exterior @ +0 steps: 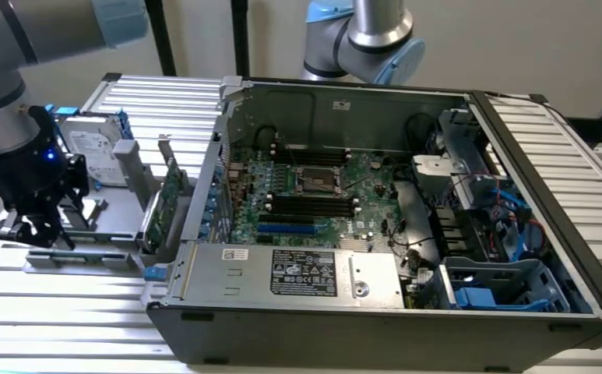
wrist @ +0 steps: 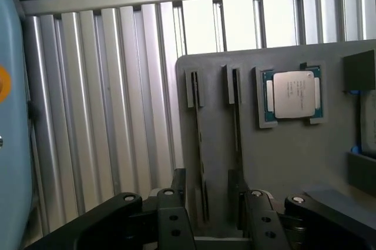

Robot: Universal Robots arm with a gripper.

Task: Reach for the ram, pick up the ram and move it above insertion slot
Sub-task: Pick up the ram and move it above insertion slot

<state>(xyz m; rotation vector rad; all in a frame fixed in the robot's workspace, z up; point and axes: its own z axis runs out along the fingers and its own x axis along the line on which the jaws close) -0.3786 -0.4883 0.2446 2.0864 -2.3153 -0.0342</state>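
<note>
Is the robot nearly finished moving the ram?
Not nearly. Done: the open gripper is over the grey holder. In hand: a ram stick stands between its jaws, ungripped. Left: gripping, lifting and carrying it above the motherboard slots.

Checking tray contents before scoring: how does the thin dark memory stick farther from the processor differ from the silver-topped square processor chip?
The thin dark memory stick stands on edge in a slot; the silver-topped processor chip lies flat in a recess. The stick is long and narrow, the chip nearly square. Both sit on the grey tray.
</note>
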